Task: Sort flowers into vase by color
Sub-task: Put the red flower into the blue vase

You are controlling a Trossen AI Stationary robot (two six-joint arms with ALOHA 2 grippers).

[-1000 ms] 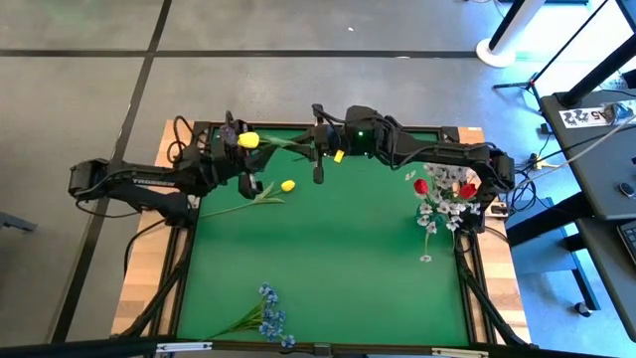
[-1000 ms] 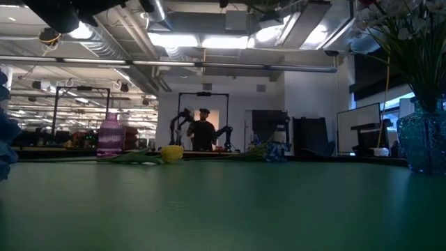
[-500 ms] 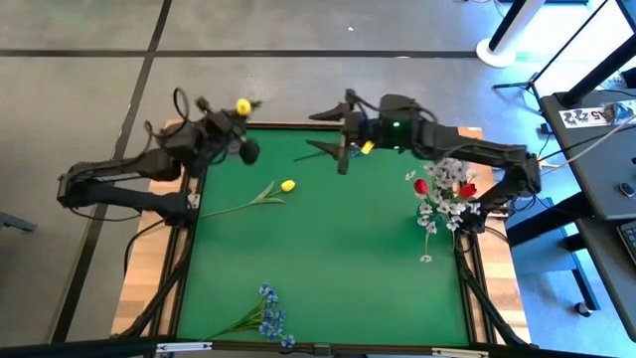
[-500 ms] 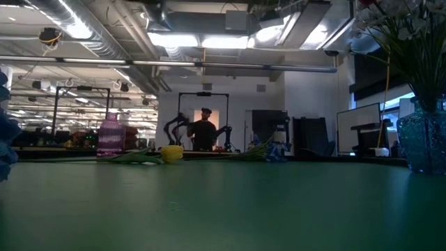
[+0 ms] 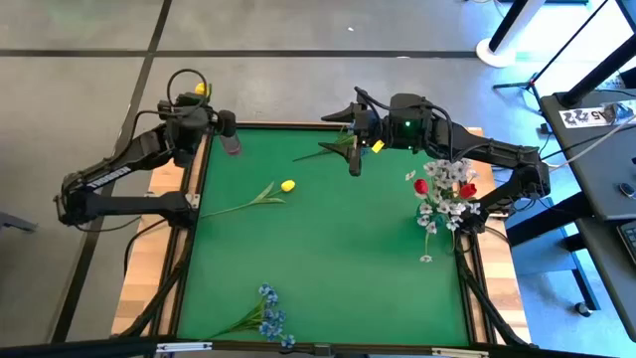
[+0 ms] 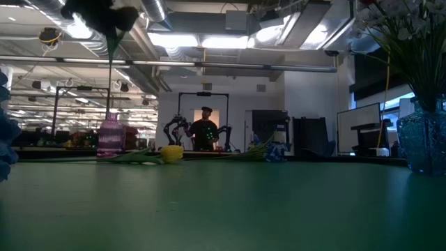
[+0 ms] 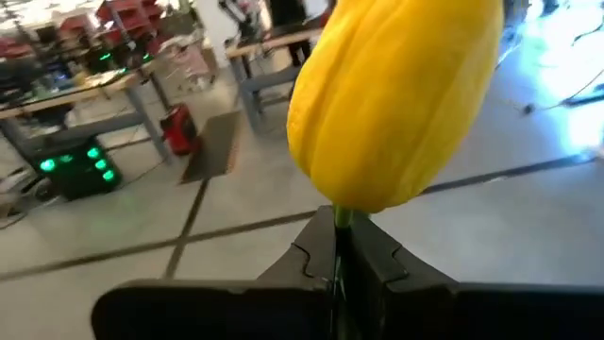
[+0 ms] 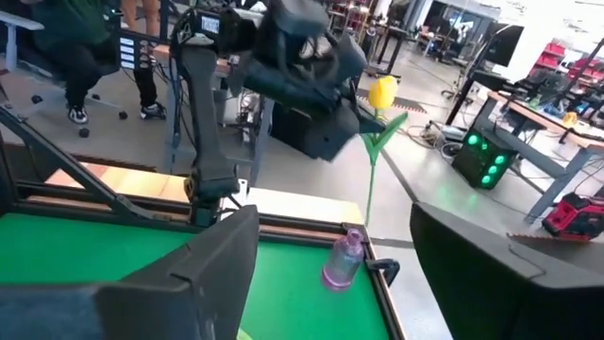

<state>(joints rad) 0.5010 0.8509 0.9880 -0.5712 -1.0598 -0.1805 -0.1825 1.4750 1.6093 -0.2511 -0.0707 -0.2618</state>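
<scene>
Left pincer point(image 5: 197, 96) sits at the far left corner of the green worktop point(image 5: 328, 259), clamped on the stem of a yellow tulip point(image 7: 392, 99) — bud up, stem hanging down above a pink vase point(image 8: 343, 260) that stands at that corner. In the left wrist view the fingers point(image 7: 377, 264) meet tight around the stem just under the bud.

Right pincer point(image 5: 355, 149) is over the far edge of the worktop near the middle, fingers spread wide, nothing between them.

Second yellow tulip point(image 5: 285, 186) lies flat on the worktop, left of centre, stem pointing left. Blue blossom bunch point(image 5: 268, 316) lies near the front edge. Red tulips point(image 5: 421, 186) and white sprays point(image 5: 445, 209) stand in a glass vase point(image 6: 424, 143) at the right side.

A person point(image 6: 204, 129) shows far behind the worktop in the low view.
</scene>
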